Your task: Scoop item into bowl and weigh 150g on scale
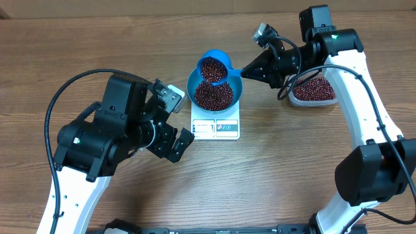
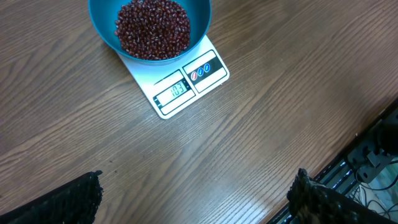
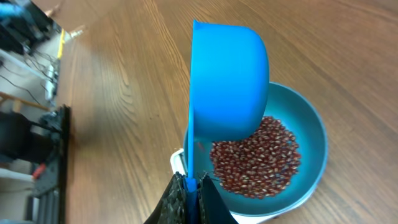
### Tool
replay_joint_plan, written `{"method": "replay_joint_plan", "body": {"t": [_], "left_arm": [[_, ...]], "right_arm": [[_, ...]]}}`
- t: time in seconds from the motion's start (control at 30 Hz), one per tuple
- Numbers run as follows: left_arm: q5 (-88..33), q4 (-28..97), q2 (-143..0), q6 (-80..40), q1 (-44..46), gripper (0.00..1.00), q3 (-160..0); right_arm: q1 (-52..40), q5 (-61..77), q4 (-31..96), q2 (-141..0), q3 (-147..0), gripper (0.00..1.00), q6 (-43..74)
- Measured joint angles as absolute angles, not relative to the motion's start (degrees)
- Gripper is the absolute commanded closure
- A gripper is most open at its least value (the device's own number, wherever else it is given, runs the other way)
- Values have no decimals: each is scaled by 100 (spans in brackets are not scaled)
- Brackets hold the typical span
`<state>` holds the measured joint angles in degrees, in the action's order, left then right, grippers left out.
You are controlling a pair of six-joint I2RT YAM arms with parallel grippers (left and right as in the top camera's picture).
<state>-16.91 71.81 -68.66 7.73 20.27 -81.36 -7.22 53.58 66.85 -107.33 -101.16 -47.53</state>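
Note:
The blue bowl (image 1: pixel 235 88) sits on the white scale (image 1: pixel 216 128), with a heap of red-brown beans (image 1: pixel 213 95) inside. My right gripper (image 1: pixel 250 70) is shut on the handle of a blue scoop (image 1: pixel 214 66). The scoop holds beans and hangs over the bowl's far rim. The right wrist view shows the scoop's underside (image 3: pixel 230 81) above the bowl (image 3: pixel 314 149), and the gripper (image 3: pixel 191 186) clamped on the handle. My left gripper (image 1: pixel 177 120) hovers open just left of the scale, with nothing between its fingers. The left wrist view takes in the bowl (image 2: pixel 99 25) and the scale's lit display (image 2: pixel 177 90).
A clear plastic tub (image 1: pixel 313 91) of more beans stands at the right, under my right arm. The scale's buttons (image 2: pixel 202 70) face the table's front edge. Bare wooden tabletop (image 1: pixel 273 169) lies in front of the scale.

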Motion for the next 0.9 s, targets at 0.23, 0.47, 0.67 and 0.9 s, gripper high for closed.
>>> {"method": "replay_joint_plan", "body": {"t": [0.23,0.47,0.67,0.9], "left_arm": [[-1691,7181,-6866,775,2025,0,-8136],[-1691,7181,-6866,775,2027,0,-8136],[-1691,7181,-6866,773,2027,0,-8136],[-1691,7181,-6866,773,2027,1,-8136]], "right_arm": [[-722,5199,6440,-10733,-10116,96,-4958],[-722,5157,6329,-10733,-10116,96,-5280],[-722,5155,6320,-10733,-10119,96,-5371],[-722,5098,6322,-10733,-10116,96,-5400]]}}
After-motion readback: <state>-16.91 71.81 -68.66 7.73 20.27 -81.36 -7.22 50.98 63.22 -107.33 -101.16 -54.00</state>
